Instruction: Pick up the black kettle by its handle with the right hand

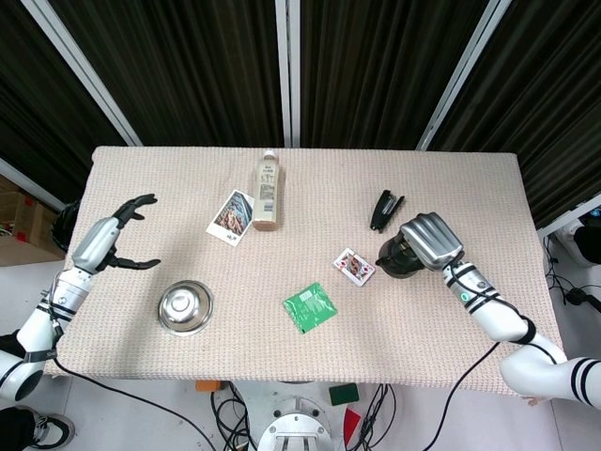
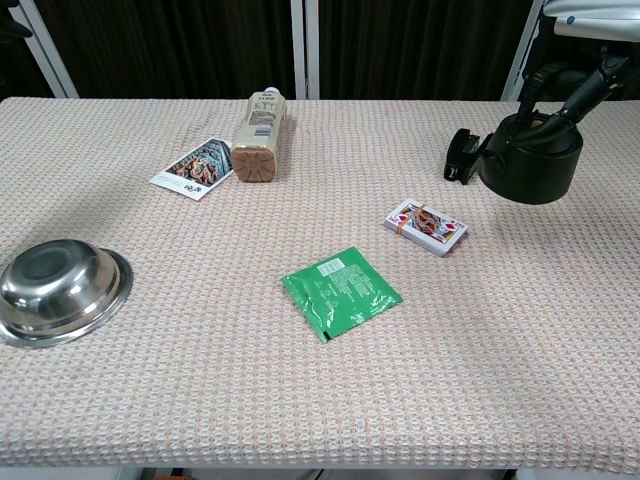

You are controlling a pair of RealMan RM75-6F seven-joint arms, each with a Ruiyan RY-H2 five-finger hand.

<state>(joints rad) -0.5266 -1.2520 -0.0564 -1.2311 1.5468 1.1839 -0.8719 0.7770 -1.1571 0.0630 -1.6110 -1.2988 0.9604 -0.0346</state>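
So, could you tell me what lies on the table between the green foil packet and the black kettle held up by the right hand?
The deck of playing cards lies between the green foil packet and the black kettle; both views show it.

From the head we look steeply down on the whole table (image 1: 470, 188), while from the chest we face low and closer across it toward the curtain (image 2: 400, 45), sharing its cloth-covered top.
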